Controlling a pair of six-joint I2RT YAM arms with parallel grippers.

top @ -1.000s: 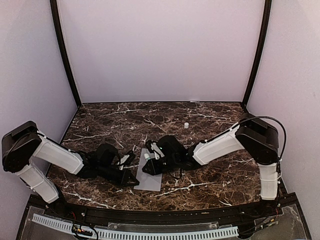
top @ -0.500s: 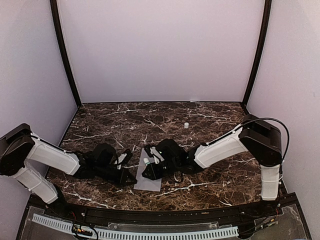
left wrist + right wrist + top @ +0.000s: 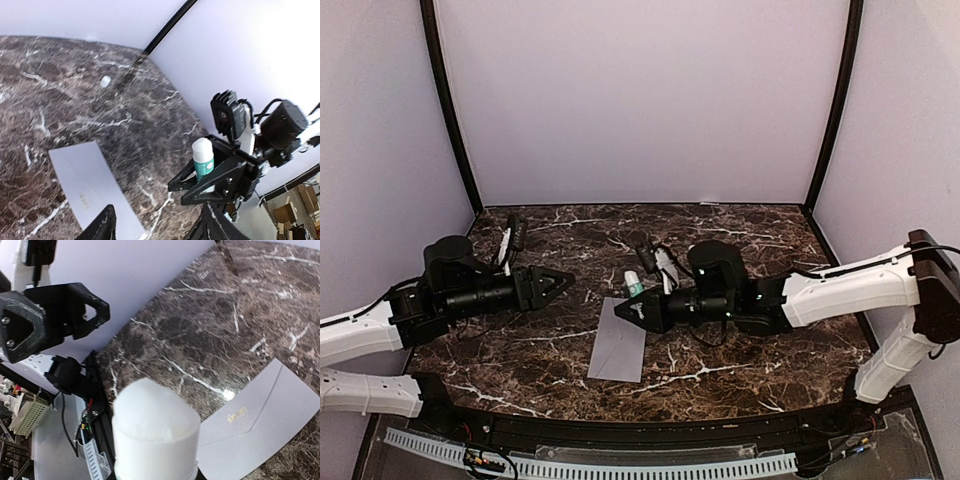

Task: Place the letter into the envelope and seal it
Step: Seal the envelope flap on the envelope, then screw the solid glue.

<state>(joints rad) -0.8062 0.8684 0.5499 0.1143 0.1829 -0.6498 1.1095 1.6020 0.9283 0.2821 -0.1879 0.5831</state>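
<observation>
The envelope [image 3: 617, 345] is plain light grey, with a small gold mark [image 3: 237, 415] printed on it. The table [image 3: 750, 360] is dark brown marble veined in white. The glue stick [image 3: 203, 160] has a white cap and a teal label. The left arm [image 3: 350, 338] and right arm [image 3: 840, 290] have white shells and black joints. The left gripper [image 3: 560, 281] and right gripper [image 3: 625, 308] are black. The walls [image 3: 640, 100] are pale lilac and the corner posts [image 3: 450, 110] black.

Overhead and wrist views share envelope [image 3: 617, 340]
</observation>
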